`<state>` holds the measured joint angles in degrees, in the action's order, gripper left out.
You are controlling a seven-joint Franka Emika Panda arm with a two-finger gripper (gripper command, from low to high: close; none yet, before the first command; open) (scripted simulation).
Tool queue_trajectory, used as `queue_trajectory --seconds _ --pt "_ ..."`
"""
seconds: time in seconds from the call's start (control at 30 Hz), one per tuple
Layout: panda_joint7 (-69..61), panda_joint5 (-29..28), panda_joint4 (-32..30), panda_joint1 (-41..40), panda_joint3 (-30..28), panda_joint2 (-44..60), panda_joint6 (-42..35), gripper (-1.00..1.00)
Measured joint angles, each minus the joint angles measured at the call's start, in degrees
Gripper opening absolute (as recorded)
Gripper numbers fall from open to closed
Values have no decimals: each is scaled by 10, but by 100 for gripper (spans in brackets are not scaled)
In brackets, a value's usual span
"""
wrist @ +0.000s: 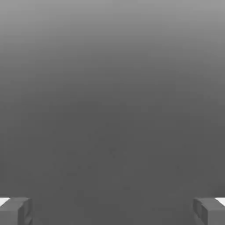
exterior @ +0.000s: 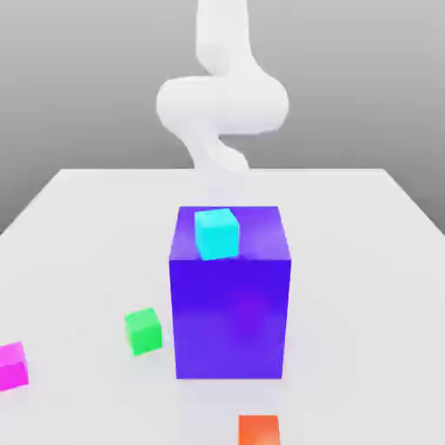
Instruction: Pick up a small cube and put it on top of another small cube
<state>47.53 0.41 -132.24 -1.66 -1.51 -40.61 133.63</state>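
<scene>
Actually, the white smooth tabletop is the largest thing, and its near part is cut off by the exterior view's lower edge. The white jointed robot arm is cut off at the top, and its lower end is hard to make out against the table. In the hand view, the gripper is wide open with nothing between its two fingers, which are partly cut off. One big blue-purple block stands on the table. Small cubes are four: one cyan cube on top of the block, one green cube near it, one orange-red cube cut off below, and one bright magenta cube, on the table at the exterior view's left, also cut off.
</scene>
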Motion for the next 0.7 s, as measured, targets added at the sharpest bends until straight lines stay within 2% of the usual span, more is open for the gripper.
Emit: queue_trajectory --seconds 0.4,0.7 --pt "74 31 -22 -78 -81 252 90 0" --pt "112 77 -38 -157 -131 440 155 0"
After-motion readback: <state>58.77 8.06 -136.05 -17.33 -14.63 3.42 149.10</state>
